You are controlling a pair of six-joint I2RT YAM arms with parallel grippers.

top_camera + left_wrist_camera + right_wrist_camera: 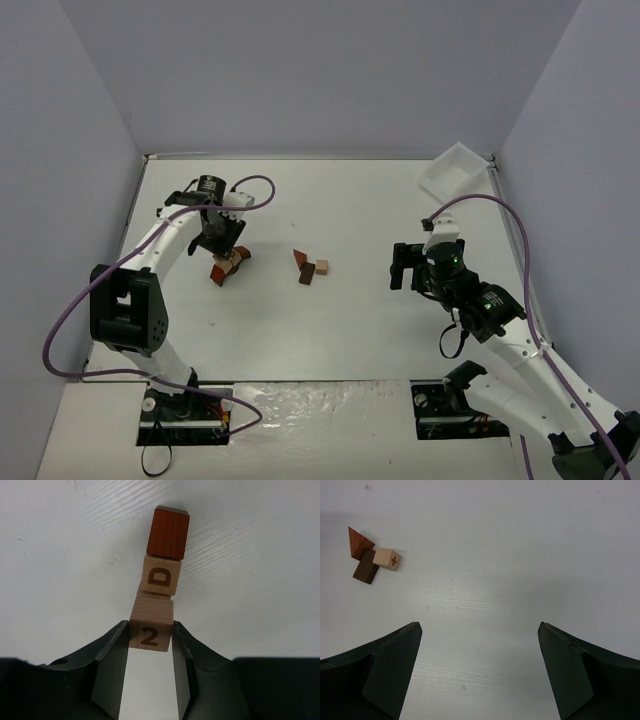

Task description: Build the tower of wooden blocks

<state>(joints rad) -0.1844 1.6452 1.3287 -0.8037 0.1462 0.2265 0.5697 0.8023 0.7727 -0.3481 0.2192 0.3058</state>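
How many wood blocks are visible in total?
6. Three cluster mid-table: a red wedge, a dark block, a plus cube. Three line up at left: a red block, a D cube, and a 2 cube between the left jaws. Another may hide behind it.

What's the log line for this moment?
left pincer: shut on "2" cube | right pincer: open, empty | loose blocks: three, clustered, ungripped

looks like a robotics lab test cell tbh: white table (330, 330) boxed in by plain lavender panels (300, 70) on three sides, two small arms (150, 260) bolted at the table's near edge, purple cables (258, 179) looping off them, wood blocks (307, 272) mid-table, white tray (455, 170) at its far right corner
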